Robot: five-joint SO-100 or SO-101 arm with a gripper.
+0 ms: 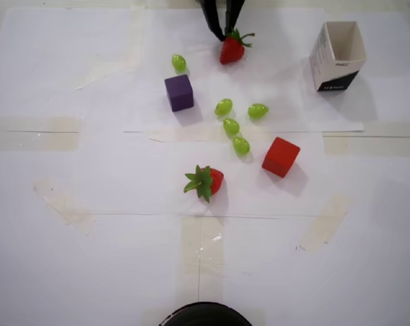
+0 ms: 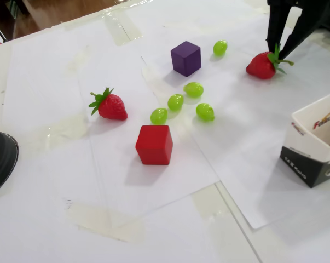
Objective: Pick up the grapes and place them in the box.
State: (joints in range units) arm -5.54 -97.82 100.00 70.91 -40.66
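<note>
Grapes [image 1: 231, 126]: five, loose on the paper, four clustered between the cubes, one apart; small, glossy, likely slippery, best pinched across the short axis. Box [image 1: 338, 57]: empty. Gripper [image 1: 225, 35]: fingertips nearly closed, empty, over a strawberry [image 1: 232, 49]

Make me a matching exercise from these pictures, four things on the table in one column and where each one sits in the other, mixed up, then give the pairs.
Things:
1. purple cube
2. red cube
3. box
4. gripper

Places, as the overhead view shows them:
A. far right, standing apart from everything else
B. top edge, fingers straddling a strawberry's leaves
C. just below the lone grape
D. right of the lowest grape in the cluster

Pairs: 1-C, 2-D, 3-A, 4-B
</note>
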